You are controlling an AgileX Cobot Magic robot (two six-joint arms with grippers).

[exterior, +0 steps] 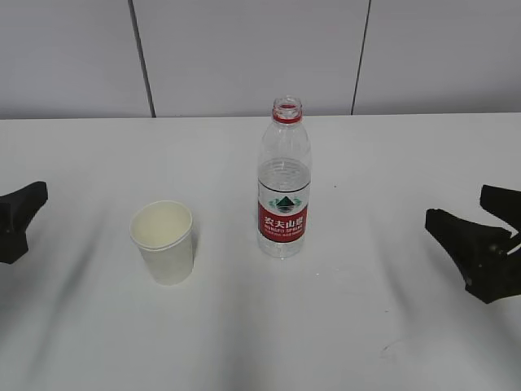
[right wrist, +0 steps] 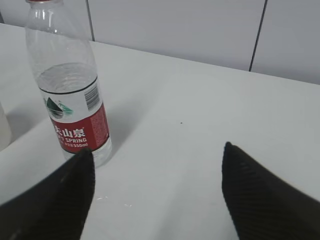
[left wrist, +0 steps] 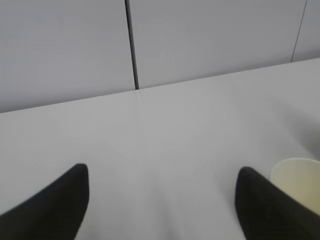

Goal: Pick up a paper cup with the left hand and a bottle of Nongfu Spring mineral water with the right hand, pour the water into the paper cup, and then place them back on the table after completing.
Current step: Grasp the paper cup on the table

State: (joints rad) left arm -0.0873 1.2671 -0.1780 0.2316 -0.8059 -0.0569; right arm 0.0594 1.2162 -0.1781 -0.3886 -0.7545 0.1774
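Nearest, the paper cup (exterior: 164, 240) stands upright on the white table (exterior: 342, 326), left of the uncapped, part-filled bottle (exterior: 283, 181), while the left hand (exterior: 16, 220) and right hand (exterior: 476, 236) flank them, fingers apart, holding nothing.

A white paper cup (exterior: 164, 240) is seen standing upright and open on the white worktop (exterior: 342, 326), its inside appearing empty. Just to its right, apart from it, a clear Nongfu Spring bottle (exterior: 284, 189) with a red label is standing upright, uncapped, with water (exterior: 284, 175) filling it roughly two-thirds.
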